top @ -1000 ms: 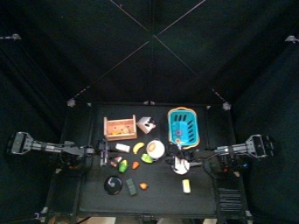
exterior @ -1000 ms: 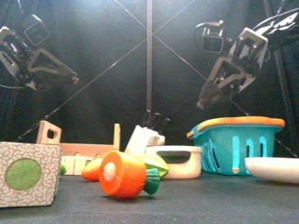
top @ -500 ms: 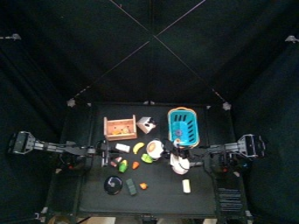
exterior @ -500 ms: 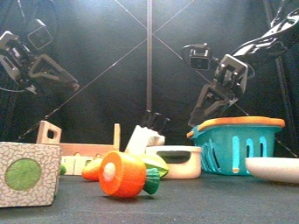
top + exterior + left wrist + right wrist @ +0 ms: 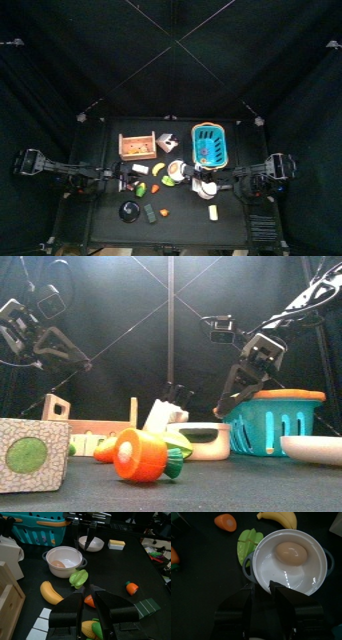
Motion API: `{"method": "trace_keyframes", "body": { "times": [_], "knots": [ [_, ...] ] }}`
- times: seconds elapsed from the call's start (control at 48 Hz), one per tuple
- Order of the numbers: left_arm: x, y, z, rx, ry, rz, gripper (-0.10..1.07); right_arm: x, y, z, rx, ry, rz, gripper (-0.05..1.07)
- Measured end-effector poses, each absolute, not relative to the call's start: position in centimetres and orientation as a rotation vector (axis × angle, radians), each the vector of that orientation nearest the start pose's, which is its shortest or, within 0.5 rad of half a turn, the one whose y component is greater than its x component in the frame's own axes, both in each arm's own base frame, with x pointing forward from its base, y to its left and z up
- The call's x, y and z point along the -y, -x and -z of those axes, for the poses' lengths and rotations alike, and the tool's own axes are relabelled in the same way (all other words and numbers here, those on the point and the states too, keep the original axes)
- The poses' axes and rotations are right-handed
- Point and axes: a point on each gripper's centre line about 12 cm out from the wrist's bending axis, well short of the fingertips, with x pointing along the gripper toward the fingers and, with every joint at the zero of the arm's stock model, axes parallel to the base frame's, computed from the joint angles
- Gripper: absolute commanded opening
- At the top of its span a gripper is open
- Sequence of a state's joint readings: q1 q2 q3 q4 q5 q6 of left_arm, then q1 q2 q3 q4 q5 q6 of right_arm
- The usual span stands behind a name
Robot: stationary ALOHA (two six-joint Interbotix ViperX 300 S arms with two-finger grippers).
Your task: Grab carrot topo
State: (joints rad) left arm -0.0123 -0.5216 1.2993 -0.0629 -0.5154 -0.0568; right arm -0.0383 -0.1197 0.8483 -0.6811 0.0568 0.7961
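Note:
The toy carrot (image 5: 138, 454), orange with a green top, lies near the table's front edge. It also shows in the top view (image 5: 150, 212) and small in the left wrist view (image 5: 132, 588). My right gripper (image 5: 235, 384) hangs with jaws close together over the white pot (image 5: 291, 557), which holds an egg (image 5: 291, 551). In the top view this gripper (image 5: 199, 179) is right of the pot and well behind the carrot. My left gripper (image 5: 120, 172) hovers at the table's left, partly open and empty, above a small orange piece (image 5: 89, 601).
A teal basket (image 5: 274, 416) and a white bowl (image 5: 310, 446) are at the right. A wooden crate (image 5: 135, 146) is at the back left. A green starfruit (image 5: 79, 577) and a banana (image 5: 52, 592) lie by the pot. A cube with a green disc (image 5: 32, 467) stands front left.
My right gripper has come down over the white pot. The left arm has shifted only slightly.

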Motion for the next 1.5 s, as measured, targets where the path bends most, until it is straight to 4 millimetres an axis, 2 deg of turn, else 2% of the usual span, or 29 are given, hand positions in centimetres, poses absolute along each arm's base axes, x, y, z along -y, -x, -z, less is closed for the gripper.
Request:
{"method": "trace_keyframes", "body": {
  "times": [0.208, 0.604, 0.958, 1.208, 1.5],
  "knots": [
    [-0.1, -23.0, -17.5, -0.262, 0.105, -0.033, 0.62, 1.6, -33.0, -14.5, -0.811, -0.037, 0.113, 0.71],
    [-0.1, -23.0, -17.5, -0.263, 0.114, -0.039, 0.62, 1.7, -34.1, -12.9, -0.877, 0.008, 0.125, 0.71],
    [-0.2, -23.0, -17.5, -0.263, 0.117, -0.043, 0.62, 2.0, -33.7, -12.2, -0.929, 0.024, 0.161, 0.70],
    [-0.1, -23.0, -17.5, -0.263, 0.117, -0.041, 0.62, 2.0, -33.9, -12.8, -0.915, 0.028, 0.166, 0.70],
    [-0.2, -23.0, -17.5, -0.262, 0.120, -0.043, 0.62, 1.9, -34.0, -14.5, -0.868, 0.025, 0.164, 0.70]
  ]
}}
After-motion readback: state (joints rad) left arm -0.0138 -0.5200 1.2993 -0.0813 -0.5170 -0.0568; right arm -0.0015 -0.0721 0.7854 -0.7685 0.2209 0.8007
